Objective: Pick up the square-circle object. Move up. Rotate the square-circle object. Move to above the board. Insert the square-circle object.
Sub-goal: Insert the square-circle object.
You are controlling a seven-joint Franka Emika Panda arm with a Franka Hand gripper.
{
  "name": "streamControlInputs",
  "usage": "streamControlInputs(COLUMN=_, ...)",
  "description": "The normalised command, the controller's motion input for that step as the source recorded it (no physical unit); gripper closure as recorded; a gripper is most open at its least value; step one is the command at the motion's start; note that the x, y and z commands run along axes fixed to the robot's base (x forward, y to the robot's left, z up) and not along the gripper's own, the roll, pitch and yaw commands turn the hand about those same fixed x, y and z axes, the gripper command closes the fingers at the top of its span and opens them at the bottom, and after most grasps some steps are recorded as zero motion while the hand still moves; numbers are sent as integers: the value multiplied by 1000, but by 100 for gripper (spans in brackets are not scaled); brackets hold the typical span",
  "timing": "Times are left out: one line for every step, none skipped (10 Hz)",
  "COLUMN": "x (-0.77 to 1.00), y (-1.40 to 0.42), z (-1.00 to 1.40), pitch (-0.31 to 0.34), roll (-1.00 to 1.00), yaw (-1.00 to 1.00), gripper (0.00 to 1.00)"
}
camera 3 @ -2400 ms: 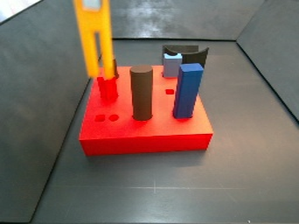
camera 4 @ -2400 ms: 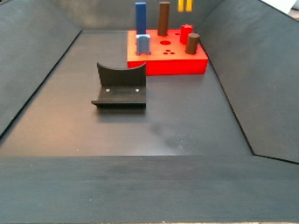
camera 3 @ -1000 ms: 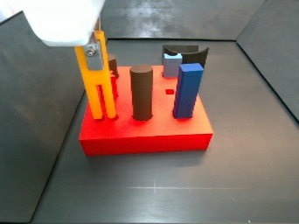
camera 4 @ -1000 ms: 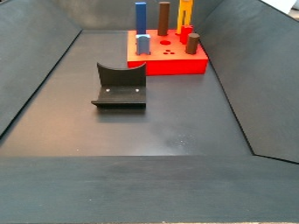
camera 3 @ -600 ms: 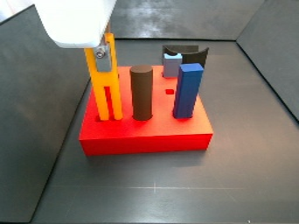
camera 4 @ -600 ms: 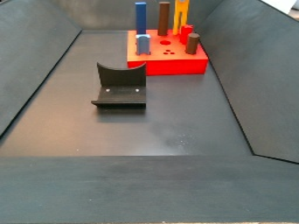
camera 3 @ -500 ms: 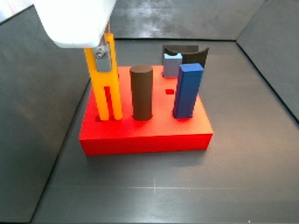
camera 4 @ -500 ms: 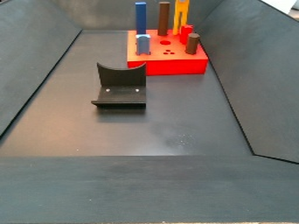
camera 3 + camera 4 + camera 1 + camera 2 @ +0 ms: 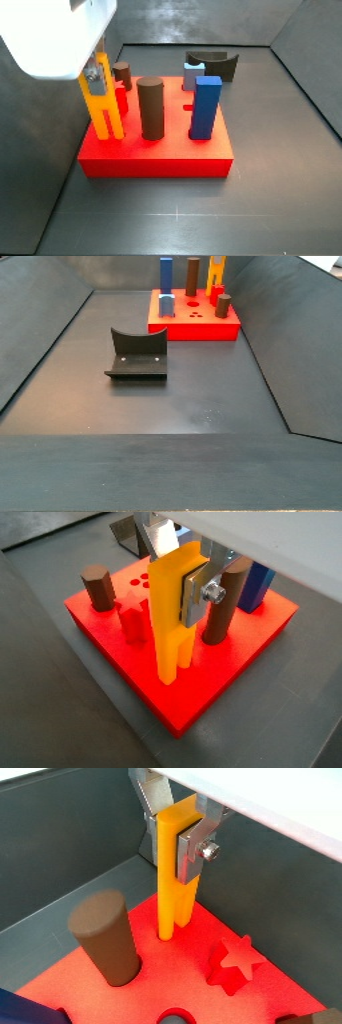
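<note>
My gripper [image 9: 181, 574] is shut on the upper end of the square-circle object [image 9: 174, 632], a tall orange-yellow piece held upright with its two legs pointing down. Both wrist views show silver fingers [image 9: 198, 840] clamping it. In a side view the gripper [image 9: 96, 72] hangs under its white body and the object [image 9: 103, 108] stands at one corner of the red board [image 9: 154, 158]. Its leg ends meet the board's top [image 9: 160, 973]. I cannot tell how deep they sit. The object [image 9: 217, 270] also shows at the far end in a side view.
On the board stand a dark brown cylinder [image 9: 151, 108], a blue square post [image 9: 205, 105], a second brown cylinder [image 9: 122, 75], a red star peg [image 9: 238, 960] and a pale blue peg [image 9: 166, 304]. The fixture [image 9: 136, 354] stands on the dark floor between sloping walls.
The gripper has come down with the square-circle object from high above until its legs reach the board's top. The board has shifted slightly in both side views.
</note>
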Motion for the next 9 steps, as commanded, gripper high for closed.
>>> streamControlInputs(x=320, y=-3, z=-557, pitch=-4, roll=146, yaw=-11, gripper=100)
streamControlInputs(x=454, y=0, z=-571, pitch=0, roll=127, yaw=-100, gripper=100)
streamControlInputs(x=497, y=0, z=-569, pitch=0, roll=144, yaw=-94, gripper=100)
streamControlInputs(x=497, y=0, z=-591, pitch=0, roll=156, yaw=-83, gripper=100)
streamControlInputs(x=377, y=0, z=-443, pitch=-69, roll=80, yaw=-66, gripper=100)
streamControlInputs(x=51, y=0, z=-134, pitch=-121, roll=24, yaw=-37, gripper=100)
streamControlInputs(x=0, y=31, z=-66, pitch=-44, roll=0, yaw=-69, gripper=100)
streamControlInputs(x=0, y=31, z=0, pitch=0, roll=13, yaw=0, gripper=100)
streamControlInputs(x=0, y=0, z=0, pitch=0, roll=0, yaw=0, gripper=100)
